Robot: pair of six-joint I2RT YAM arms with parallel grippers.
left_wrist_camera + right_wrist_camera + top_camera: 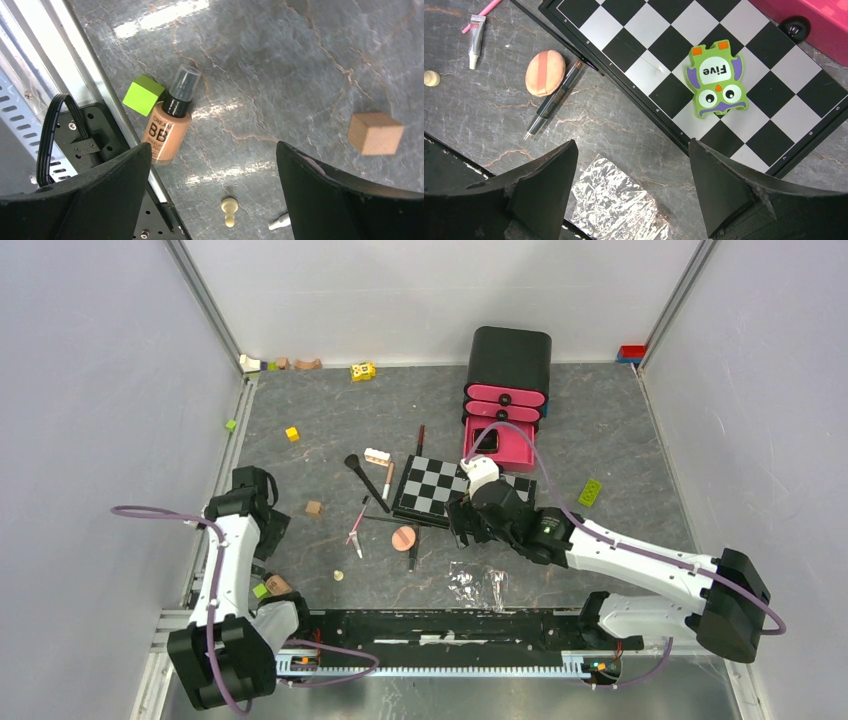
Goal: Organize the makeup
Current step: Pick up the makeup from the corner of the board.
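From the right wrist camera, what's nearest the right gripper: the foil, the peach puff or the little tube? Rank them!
1. foil, right beside the right gripper
2. peach puff, upper left
3. little tube, far upper left

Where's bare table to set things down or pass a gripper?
Free: right of the pink drawer unit down to the green block; back-left between the yellow cube and that unit. Crowded: left of the chequered board, where brush, pink pencil and peach puff lie close; foil in front.
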